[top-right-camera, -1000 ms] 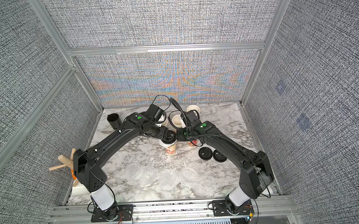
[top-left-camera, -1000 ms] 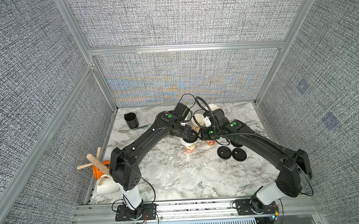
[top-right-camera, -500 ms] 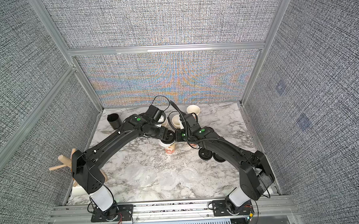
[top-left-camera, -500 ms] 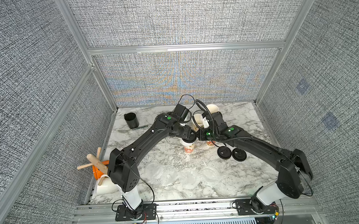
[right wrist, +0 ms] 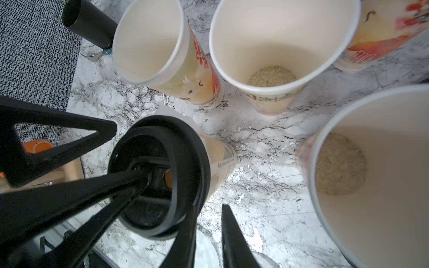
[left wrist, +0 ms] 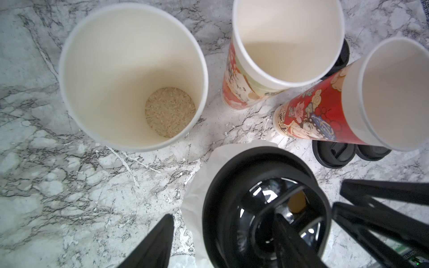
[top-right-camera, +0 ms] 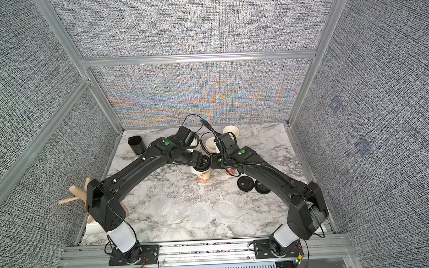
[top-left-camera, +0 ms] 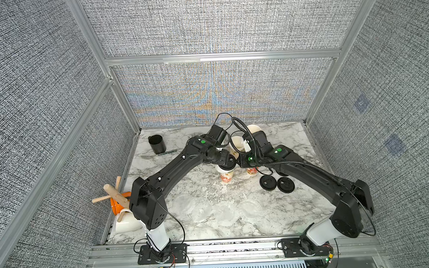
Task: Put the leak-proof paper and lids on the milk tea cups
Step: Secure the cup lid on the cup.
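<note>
Left claw [left wrist: 222, 217] is standing wide over the lidded cup [top-left-camera: 226, 175], one finger resting in the hollow of the black lid [left wrist: 264, 183] and the other hanging outside the rim, gripping nothing; a sheet of paper [left wrist: 197, 183] is sticking out from under that lid. Right claw [right wrist: 209, 206] is hovering just beside the same cup, jaws narrow and empty, marble tabletop [right wrist: 267, 143] showing between them. Loose sheets [top-left-camera: 224, 210] are lying flat on the arm-base side of the lidded cup, open cups [top-left-camera: 236, 143] are standing behind and beside it, and spare lids [top-left-camera: 267, 182] are lying to its right.
</note>
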Robot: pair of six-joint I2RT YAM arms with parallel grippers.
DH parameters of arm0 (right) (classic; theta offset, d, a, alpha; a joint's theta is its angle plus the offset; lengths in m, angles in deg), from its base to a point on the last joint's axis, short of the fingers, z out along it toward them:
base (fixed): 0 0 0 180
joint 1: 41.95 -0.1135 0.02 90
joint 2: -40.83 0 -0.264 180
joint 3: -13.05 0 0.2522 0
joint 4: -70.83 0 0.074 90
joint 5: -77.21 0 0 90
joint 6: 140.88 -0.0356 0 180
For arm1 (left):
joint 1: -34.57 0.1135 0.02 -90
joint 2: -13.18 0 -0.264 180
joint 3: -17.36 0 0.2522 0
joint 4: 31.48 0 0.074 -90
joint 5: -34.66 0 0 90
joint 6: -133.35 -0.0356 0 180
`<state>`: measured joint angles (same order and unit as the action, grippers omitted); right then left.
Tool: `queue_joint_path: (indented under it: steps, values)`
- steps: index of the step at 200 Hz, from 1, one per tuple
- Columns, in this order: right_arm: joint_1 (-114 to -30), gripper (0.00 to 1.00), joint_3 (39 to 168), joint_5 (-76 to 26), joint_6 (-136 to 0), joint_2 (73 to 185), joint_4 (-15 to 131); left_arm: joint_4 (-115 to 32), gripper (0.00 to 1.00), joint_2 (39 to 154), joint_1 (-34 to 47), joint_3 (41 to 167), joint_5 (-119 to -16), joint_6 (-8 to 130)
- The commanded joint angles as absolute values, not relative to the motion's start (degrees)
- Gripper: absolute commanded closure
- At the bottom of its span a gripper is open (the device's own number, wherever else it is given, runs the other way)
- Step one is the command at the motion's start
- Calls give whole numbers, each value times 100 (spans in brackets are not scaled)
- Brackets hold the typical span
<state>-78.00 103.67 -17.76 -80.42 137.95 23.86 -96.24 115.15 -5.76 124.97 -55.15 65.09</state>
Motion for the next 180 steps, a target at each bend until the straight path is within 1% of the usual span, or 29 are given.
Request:
queue_joint_path:
  steps: [1,28,58,72,154,180]
  values:
    - [-7812,75,10509,-1821,-7980,13788,2133,-10836,32,11676,-559,12398,-4927,6472]
    - [-7816,70,10476,-2044,-8061,13778,2365,-10774,33,11638,-559,12385,-4965,6498]
    - [-7816,63,10436,-2293,-8217,13839,2736,-10714,33,11542,-559,12359,-5021,6490]
    - [-7814,62,10440,-2371,-8301,13876,2895,-10685,33,11505,-560,12341,-5057,6483]
    - [-7813,62,10364,-2339,-8549,14297,3127,-10442,33,11450,-559,12234,-5284,6483]
    - [-7812,64,10194,-2276,-8590,14331,3115,-10356,33,11428,-555,12287,-5397,6454]
